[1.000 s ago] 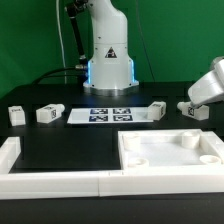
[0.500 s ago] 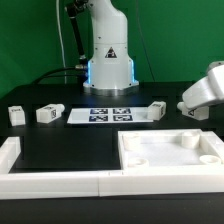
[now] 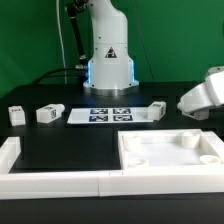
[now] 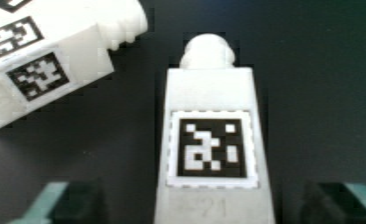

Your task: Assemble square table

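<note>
The square table top (image 3: 165, 158), a white tray with a raised rim, lies at the front on the exterior view's right. My gripper (image 3: 198, 104) hangs low at the far right, behind the top. In the wrist view a white leg (image 4: 210, 130) with a black-white tag lies lengthwise between my two fingertips (image 4: 64, 203), and the gripper (image 4: 206, 205) is open with a gap on each side of it. A second tagged leg (image 4: 55, 55) lies close beside it. Other legs lie at the left (image 3: 15, 114) (image 3: 50, 113) and by the middle (image 3: 157, 110).
The marker board (image 3: 100, 115) lies flat in front of the robot base (image 3: 108, 60). Long white border bars (image 3: 55, 182) run along the front edge and up the left corner. A green wall stands behind.
In the exterior view my gripper has shifted a little to the left and slightly down. The legs and the top have not moved.
</note>
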